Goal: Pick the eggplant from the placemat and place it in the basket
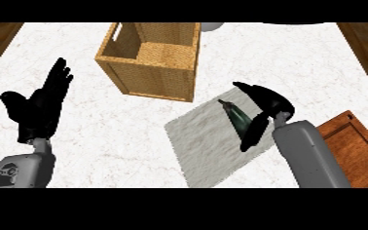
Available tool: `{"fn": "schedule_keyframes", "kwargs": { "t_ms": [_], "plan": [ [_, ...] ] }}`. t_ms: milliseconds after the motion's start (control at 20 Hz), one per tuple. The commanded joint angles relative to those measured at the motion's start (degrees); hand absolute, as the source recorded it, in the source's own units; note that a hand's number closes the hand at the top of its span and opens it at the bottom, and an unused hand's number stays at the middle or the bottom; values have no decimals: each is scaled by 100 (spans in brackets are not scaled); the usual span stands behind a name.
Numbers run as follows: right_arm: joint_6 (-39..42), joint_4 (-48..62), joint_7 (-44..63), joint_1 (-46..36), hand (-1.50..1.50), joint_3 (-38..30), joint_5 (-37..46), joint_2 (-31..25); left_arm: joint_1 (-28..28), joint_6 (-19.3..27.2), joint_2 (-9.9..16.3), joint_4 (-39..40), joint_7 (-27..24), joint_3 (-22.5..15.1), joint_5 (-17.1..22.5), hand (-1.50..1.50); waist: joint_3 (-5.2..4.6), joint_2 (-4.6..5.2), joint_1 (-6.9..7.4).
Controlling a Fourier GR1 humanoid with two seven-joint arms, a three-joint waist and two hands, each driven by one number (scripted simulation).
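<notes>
Head view. A white marbled counter (93,141) is seen from steeply above, with wooden edging visible at the upper left and upper right corners.

A woven basket (152,61) with open top is positioned at the upper middle of the counter, turned at an angle. Its inside is seen only in part, and nothing is seen lying in it. A pale rounded object (210,26) is noted just behind the basket's far right corner; it cannot be identified.

A light grey placemat (205,146) is laid below and to the right of the basket, rotated, its upper corner near the basket's lower right corner.

The eggplant (238,115), dark green and elongated, is found on the upper right part of the placemat, its narrow end pointing up and to the left. It is not in the basket.

The right hand (269,108) is positioned over the eggplant's thicker end, with fingers curved above it and the thumb extended down along its lower side. Contact appears to be made, but whether the eggplant is lifted off the placemat cannot be determined.

The left hand (39,107) is seen at the left side, open with fingers straight and pointing upward, holding nothing.

A reddish-brown wooden item (348,136) is noted at the right edge, partly covered by the right forearm.
</notes>
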Motion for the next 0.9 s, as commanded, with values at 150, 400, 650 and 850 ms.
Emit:
{"fn": "schedule_keyframes", "kwargs": {
  "t_ms": [150,400,650,850],
  "plan": [
    [-71,762,103,-519,-150,-48,327,355,-186,-72,-151,606,-488,60,-76,0,8,22,7],
    [182,943,-524,-231,-150,8,334,77,-86,85,-253,302,-221,-50,-233,0,9,23,10],
    [380,629,-1340,303,150,549,592,-335,-248,154,-188,168,8,6,-248,0,11,16,-10],
    [304,815,-1033,201,150,322,374,155,-104,43,-117,-4,74,7,-221,0,12,20,35]
  ]
}}
